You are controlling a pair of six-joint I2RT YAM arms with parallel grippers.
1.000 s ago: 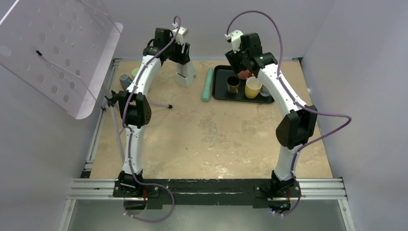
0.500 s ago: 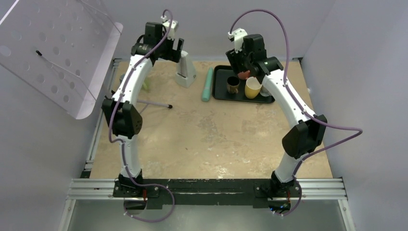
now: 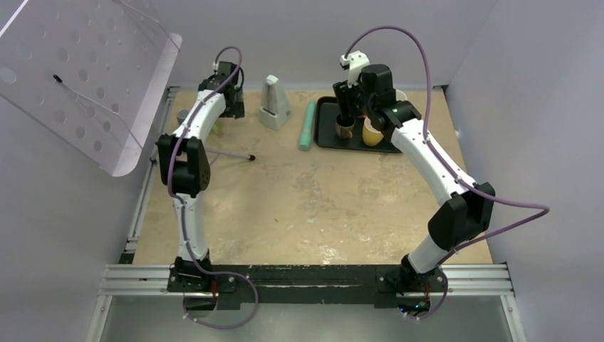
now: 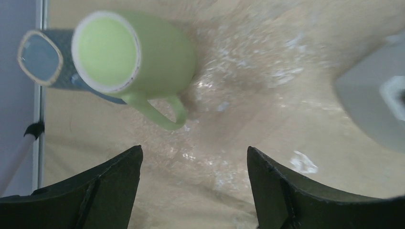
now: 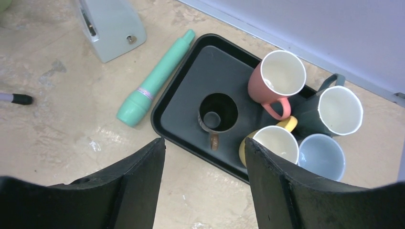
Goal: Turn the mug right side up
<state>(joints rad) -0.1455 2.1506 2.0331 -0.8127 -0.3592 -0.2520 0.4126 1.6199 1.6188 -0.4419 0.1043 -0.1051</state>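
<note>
A light green mug point(image 4: 143, 57) stands at the back left of the table, seemingly upside down: its flat, white-ringed base faces up and its handle points toward my fingers. A blue-grey mug point(image 4: 45, 59) touches it behind. My left gripper point(image 4: 194, 150) is open and empty, hovering just short of the green mug's handle. In the top view the left gripper point(image 3: 229, 107) is at the back left. My right gripper point(image 5: 205, 141) is open and empty above the near edge of the black tray point(image 5: 181, 109). It also shows in the top view point(image 3: 347, 114).
The tray holds upright mugs: brown point(image 5: 217, 114), pink point(image 5: 279, 74), yellow point(image 5: 274, 143), dark grey point(image 5: 334, 109), light blue point(image 5: 322, 155). A teal cylinder point(image 5: 155, 78) lies left of it. A grey wedge-shaped block point(image 3: 273, 102), a thin stand's black-tipped leg and a tilted clear panel point(image 3: 85, 78) are nearby.
My left arm has swung left and down from beside the grey block to the back-left corner by the green mug. My right gripper has shifted over the tray's left part.
</note>
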